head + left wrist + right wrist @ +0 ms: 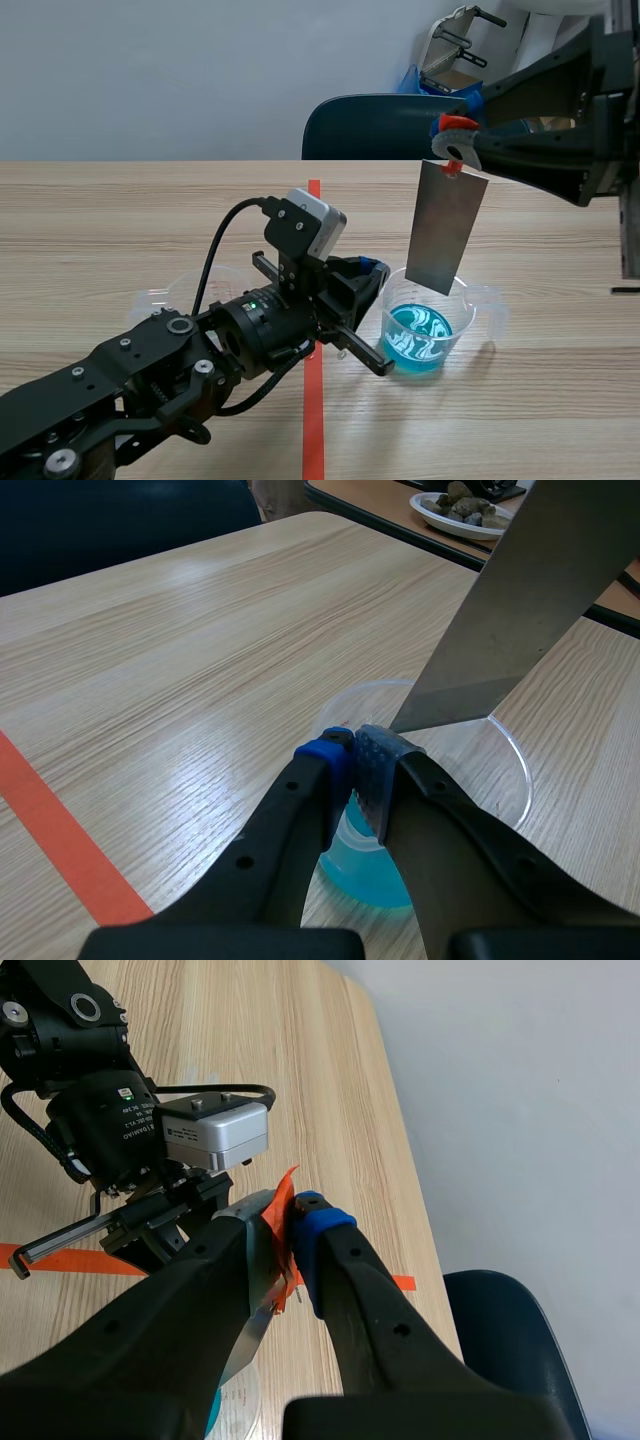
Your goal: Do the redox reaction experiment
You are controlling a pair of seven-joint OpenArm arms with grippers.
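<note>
1. The left pincer is closed on the rim of a clear plastic beaker of blue liquid, which stands on the light wooden desk.
2. The raised right pincer clamps the orange-taped top of a flat grey rectangular metal sheet.
3. The sheet hangs tilted over the beaker, its lower edge at about rim level and above the liquid.

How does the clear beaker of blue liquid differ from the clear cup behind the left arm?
The clear plastic beaker holds blue liquid; the clear plastic cup behind the left arm looks empty. The left gripper pinches the beaker's rim; the cup stands free. Both sit on the wooden table.
</note>
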